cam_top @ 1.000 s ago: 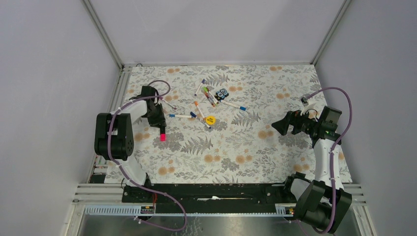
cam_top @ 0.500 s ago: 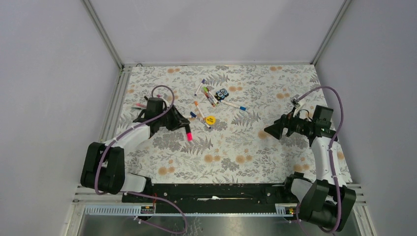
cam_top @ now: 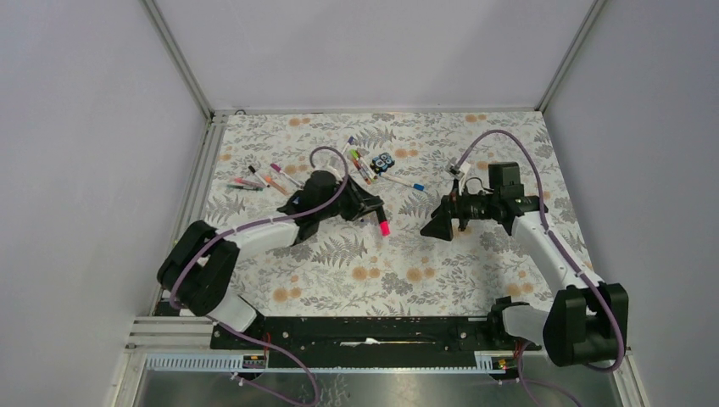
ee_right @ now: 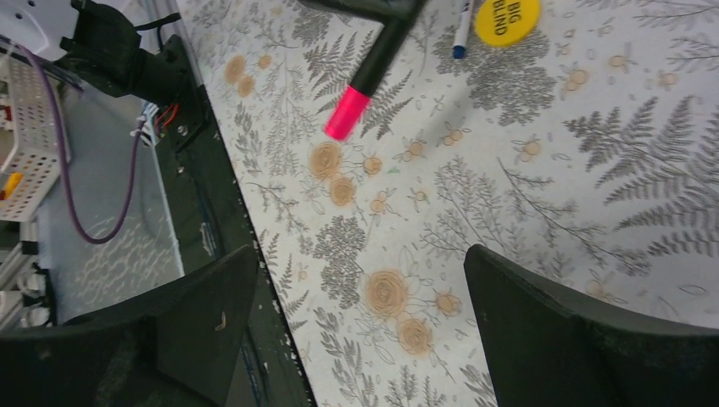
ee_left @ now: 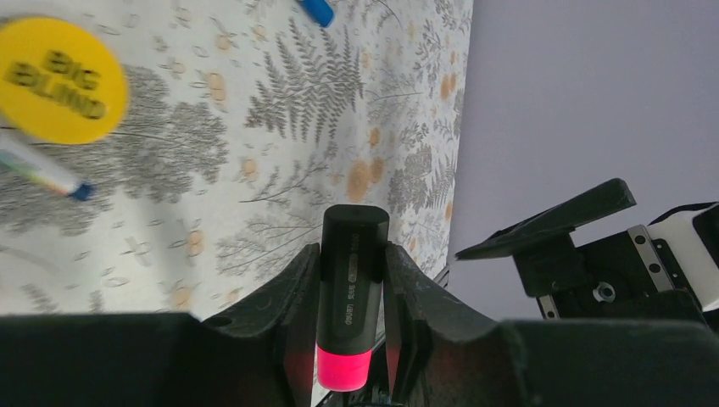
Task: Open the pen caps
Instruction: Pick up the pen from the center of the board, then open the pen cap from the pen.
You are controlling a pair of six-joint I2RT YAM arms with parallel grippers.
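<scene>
My left gripper is shut on a thick black highlighter with a pink end, held above the middle of the floral table. The same highlighter shows at the top of the right wrist view. My right gripper hangs just right of it, jaws wide open and empty, pointing left at the highlighter. Thin pens with coloured caps lie in a fan at the back left and in a cluster at the back centre. One blue-capped pen lies apart.
A yellow disc lies on the table under my left gripper, also in the right wrist view. A small black-and-blue block sits at the back centre. The black rail runs along the near edge.
My left arm has swung right from the table's left side to its middle, carrying the highlighter. My right gripper has moved left toward it, still open.
</scene>
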